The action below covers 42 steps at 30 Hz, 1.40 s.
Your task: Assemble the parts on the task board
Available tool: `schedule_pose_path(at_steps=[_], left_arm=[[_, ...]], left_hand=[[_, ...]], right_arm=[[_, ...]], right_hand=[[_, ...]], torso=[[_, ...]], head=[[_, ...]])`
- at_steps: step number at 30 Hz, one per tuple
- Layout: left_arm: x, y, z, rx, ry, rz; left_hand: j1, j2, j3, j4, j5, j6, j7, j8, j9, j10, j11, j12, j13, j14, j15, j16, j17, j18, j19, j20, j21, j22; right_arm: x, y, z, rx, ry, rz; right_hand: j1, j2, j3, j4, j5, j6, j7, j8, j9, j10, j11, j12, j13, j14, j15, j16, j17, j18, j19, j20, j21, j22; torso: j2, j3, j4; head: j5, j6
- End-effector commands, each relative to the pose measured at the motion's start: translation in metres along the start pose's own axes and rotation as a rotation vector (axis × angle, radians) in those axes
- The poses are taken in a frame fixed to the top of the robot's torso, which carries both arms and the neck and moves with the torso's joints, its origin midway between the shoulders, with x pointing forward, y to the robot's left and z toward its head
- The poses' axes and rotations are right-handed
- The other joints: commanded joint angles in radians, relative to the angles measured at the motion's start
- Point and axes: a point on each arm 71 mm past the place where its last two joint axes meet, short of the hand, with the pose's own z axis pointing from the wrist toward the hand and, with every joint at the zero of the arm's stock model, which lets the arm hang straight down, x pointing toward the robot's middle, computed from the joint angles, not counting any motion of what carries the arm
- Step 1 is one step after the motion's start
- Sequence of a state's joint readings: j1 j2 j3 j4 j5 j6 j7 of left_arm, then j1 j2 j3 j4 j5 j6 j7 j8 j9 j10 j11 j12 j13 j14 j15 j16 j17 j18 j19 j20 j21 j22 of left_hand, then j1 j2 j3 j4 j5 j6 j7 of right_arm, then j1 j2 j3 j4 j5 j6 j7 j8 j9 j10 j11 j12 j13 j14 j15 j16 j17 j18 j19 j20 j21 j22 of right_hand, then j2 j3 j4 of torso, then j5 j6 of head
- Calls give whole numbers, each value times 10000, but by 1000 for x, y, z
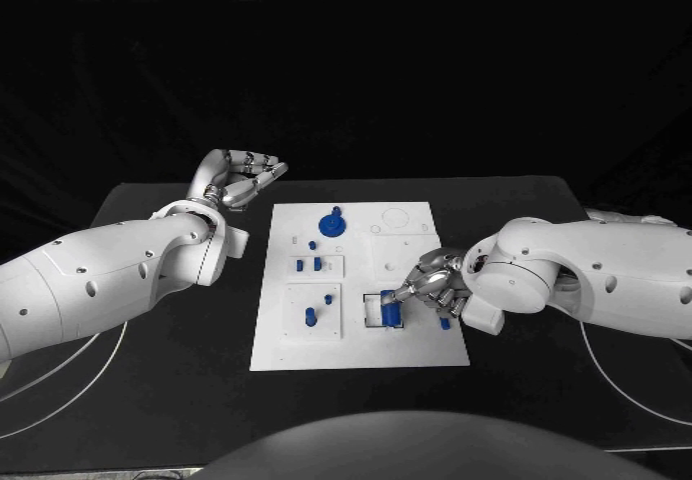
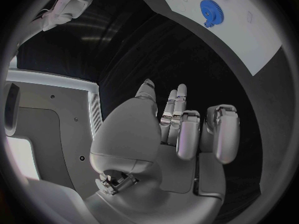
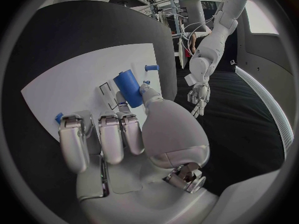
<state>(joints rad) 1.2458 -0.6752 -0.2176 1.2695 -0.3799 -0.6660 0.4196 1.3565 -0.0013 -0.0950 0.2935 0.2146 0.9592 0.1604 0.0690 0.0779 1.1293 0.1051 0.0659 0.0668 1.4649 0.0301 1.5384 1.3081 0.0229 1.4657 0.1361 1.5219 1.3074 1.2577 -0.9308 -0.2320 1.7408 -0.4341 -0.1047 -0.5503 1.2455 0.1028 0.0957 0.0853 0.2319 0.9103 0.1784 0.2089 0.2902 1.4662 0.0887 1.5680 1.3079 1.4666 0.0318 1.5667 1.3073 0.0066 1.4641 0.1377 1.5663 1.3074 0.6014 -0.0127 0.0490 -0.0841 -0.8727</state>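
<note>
Two hands over black table [image 1: 173,360]. Task board [image 1: 361,345] at table centre. Left hand [image 1: 242,175] raised beside board's far-left corner, fingers curled, holds nothing. Right hand [image 1: 433,285] at board's right edge, thumb and finger pinching blue cylinder [image 1: 394,308]. Blue gear [image 1: 333,223] near board's far edge.

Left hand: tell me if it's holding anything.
Empty. The left hand hovers beside the board, fingers loosely curled around nothing.

white rounded arm shells, dark screw holes; silver left hand [image 1: 240,173], right hand [image 1: 434,282].
</note>
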Motion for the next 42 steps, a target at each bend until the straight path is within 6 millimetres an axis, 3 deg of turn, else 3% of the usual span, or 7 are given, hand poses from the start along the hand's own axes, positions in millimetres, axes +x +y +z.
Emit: schedule_pose_path(at_steps=[1, 27, 42], left_arm=[[2, -2, 0, 99, 169, -55], [3, -2, 0, 99, 193, -74], [3, -2, 0, 103, 212, -84]], left_hand=[[-4, 80, -54, -21, 38, -72, 21, 51, 7, -32, -12, 10, 6, 856, 52, -3, 2172, -98, 660, 52, -21, 2463], [-4, 80, -54, -21, 38, -72, 21, 51, 7, -32, -12, 10, 6, 856, 52, -3, 2172, -98, 660, 52, -21, 2463], [15, 100, -78, -22, 40, -68, 19, 56, 9, -20, -15, 16, 9, 853, 51, -6, 2165, -95, 651, 52, -32, 2459]], right_arm=[[2, 2, 3, 115, 338, -131], [6, 10, 17, 630, 127, -726], [7, 12, 18, 634, 42, -746]], right_hand=[[257, 212, 1184, -1119, -52, 348, -290, 6, -11, 1046, -54, 28, 2629, 1042, -94, 41, 2635, -66, 1067, -66, 45, 2634], [89, 84, 1168, -996, -511, 480, -283, -262, -114, 1046, -54, 28, 2629, 1042, -107, 41, 2635, -66, 1067, -89, 45, 2634], [-258, -123, 929, -720, -923, 511, -239, -479, -179, 1046, -19, 28, 2629, 1042, -101, 41, 2635, -66, 1067, -89, 45, 2634]], torso=[[5, 2, 1], [1, 1, -5], [5, 4, -2]], head=[[6, 1], [-10, 1], [-24, 1]])
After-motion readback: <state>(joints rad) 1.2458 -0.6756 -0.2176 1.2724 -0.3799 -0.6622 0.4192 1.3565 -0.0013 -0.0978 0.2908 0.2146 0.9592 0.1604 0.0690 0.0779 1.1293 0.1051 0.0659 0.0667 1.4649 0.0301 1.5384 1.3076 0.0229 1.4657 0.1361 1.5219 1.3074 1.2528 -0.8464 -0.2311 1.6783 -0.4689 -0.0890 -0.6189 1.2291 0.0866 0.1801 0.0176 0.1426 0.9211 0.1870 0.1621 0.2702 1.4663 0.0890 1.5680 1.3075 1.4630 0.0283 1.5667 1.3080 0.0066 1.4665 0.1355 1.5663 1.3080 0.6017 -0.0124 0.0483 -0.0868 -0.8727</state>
